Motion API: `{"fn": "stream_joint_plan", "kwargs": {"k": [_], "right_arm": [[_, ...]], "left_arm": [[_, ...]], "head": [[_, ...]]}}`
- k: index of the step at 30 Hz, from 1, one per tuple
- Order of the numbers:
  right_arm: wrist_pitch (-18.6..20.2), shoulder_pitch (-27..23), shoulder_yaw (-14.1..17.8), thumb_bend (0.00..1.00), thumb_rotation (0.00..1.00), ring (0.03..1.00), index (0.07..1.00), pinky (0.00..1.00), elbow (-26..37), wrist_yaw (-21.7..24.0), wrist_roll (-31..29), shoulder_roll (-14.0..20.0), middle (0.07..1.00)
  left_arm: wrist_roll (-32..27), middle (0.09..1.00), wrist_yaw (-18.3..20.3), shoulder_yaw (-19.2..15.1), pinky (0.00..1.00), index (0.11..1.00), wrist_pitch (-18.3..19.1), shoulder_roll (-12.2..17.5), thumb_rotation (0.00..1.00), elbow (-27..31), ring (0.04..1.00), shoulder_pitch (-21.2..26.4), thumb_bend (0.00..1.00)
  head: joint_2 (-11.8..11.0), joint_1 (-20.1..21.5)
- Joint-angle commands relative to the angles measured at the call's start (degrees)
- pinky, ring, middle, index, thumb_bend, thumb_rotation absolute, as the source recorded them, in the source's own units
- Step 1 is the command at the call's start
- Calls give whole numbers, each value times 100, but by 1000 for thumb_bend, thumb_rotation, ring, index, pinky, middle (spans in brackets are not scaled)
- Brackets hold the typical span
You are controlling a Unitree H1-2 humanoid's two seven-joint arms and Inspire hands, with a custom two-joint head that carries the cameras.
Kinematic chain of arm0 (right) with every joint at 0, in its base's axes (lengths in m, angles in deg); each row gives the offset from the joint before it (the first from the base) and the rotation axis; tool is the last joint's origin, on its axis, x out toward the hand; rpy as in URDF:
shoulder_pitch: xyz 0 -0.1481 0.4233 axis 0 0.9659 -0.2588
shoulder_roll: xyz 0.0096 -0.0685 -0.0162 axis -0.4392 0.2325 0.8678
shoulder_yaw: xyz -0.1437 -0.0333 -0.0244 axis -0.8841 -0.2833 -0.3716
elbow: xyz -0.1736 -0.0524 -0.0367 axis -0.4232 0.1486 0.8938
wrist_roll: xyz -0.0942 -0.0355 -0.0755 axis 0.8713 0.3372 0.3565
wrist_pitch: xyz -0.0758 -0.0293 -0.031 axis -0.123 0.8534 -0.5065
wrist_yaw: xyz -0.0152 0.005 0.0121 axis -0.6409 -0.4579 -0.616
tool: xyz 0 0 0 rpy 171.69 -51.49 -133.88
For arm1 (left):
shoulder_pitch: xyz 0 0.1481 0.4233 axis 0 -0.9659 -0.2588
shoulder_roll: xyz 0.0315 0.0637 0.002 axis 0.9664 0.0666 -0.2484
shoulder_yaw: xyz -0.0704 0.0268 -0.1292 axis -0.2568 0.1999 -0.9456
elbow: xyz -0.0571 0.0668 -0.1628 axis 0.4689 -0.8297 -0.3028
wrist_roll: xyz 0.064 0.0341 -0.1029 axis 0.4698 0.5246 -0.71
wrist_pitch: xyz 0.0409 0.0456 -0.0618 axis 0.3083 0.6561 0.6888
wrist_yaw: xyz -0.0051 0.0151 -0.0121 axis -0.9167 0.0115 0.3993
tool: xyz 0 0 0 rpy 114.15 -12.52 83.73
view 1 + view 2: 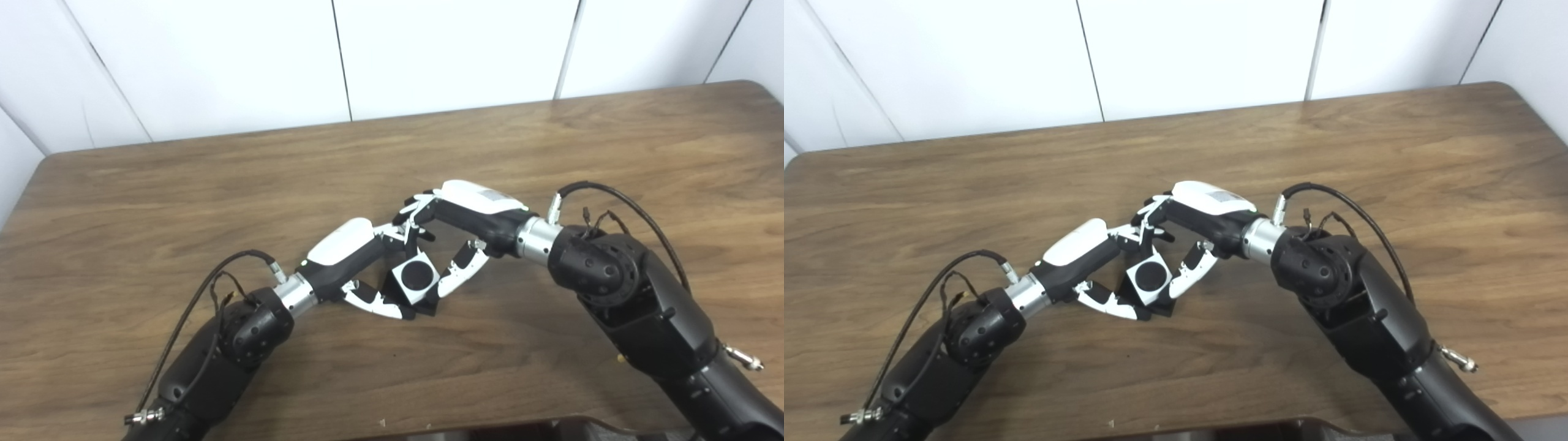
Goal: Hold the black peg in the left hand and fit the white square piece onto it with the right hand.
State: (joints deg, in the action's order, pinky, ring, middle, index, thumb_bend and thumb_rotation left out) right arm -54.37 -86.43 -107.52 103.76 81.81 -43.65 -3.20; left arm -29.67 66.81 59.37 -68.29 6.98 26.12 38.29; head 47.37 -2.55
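Hands meet at the centre of the frame, low over a brown wooden surface that fills most of the picture, with white wall panels along the top. The left hand reaches in from the lower left, and the right hand from the lower right, their fingertips almost touching.

Between them sits the white square piece, tilted, showing a dark round centre. That dark circle looks like the end of the black peg filling the hole, and more black shows under the piece toward the lower right, though the peg's body is mostly hidden. The left hand's fingers wrap around the black part from below and behind, so it appears to be grasping the peg. The right hand's thumb rests along the piece's right edge with its fingers over the top, seemingly gripping it.

Judged from this, the fitting step is under way or nearly done: the piece seems seated on the peg. Next would be a firm press to seat it fully, keeping both parts aligned, before the right hand lets go.
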Motion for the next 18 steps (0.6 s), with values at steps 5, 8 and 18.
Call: {"fn": "stream_joint_plan", "kwargs": {"k": [5,8,18], "right_arm": [[-232,-145,74,517,146,935,480,979,-27,-76,-48,132,832],[-212,-130,84,517,151,931,487,960,-21,-43,-67,155,841],[-191,-166,113,968,404,978,936,924,51,67,-161,248,992]], "left_arm": [[393,853,461,185,805,493,238,107,78,-117,891,-197,520],[398,850,444,178,805,493,219,109,79,-131,890,-193,520],[380,844,414,155,793,492,147,106,77,-190,886,-178,520]], "head": [[17,-10],[12,-12],[9,3]]}}
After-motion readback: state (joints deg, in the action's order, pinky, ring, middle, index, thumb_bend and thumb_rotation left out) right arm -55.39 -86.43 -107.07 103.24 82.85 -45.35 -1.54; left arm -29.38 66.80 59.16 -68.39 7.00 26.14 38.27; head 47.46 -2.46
